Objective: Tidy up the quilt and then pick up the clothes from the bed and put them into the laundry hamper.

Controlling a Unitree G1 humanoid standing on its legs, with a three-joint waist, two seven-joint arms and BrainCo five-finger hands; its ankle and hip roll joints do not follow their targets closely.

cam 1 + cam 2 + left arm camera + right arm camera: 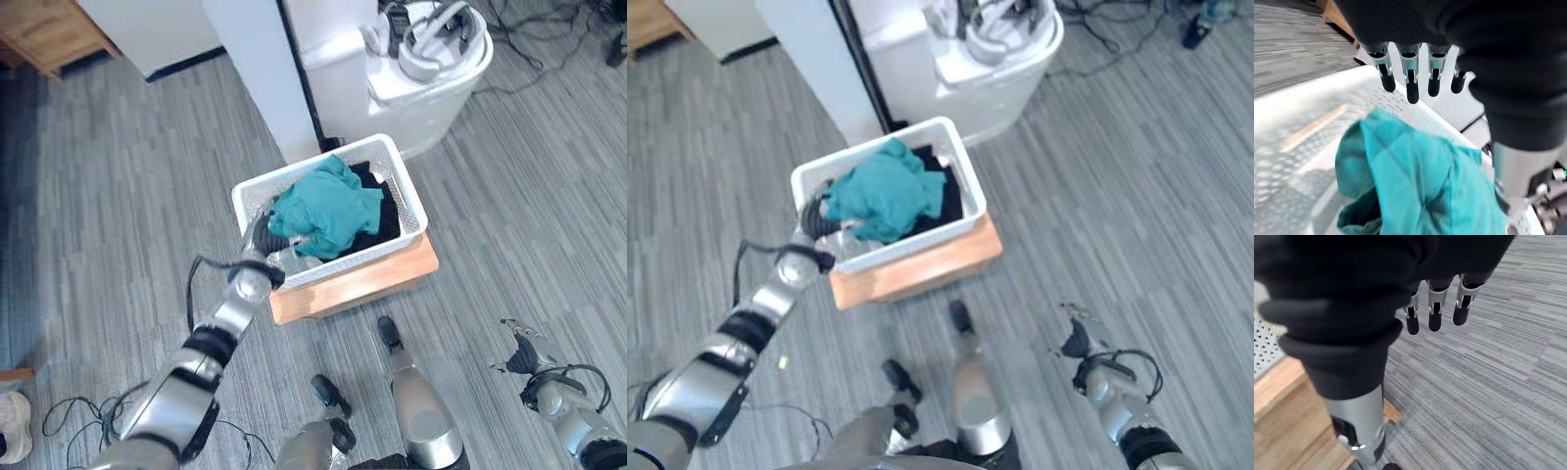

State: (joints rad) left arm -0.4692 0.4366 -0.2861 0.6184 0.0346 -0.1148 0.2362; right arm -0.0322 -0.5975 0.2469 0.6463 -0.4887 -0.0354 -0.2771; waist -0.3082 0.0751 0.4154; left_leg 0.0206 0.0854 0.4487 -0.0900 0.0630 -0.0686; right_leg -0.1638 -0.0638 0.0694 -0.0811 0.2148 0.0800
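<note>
Clothes (pixel 328 208) in hamper (pixel 249 198), hamper on wooden stand (pixel 362 284), left hand (pixel 263 235) over hamper's left rim

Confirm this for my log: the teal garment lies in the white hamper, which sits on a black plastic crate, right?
Not quite. The teal garment does lie in the white hamper, but the left eye view shows the hamper on a light wooden platform, not a black plastic crate.

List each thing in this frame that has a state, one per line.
Laundry hamper: upright on a wooden stand, holding clothes.
Teal garment: crumpled inside the hamper, on top.
Dark clothing: in the hamper, partly under the teal garment.
Left hand: open, over the hamper.
Right hand: open, empty, above the floor.
</note>
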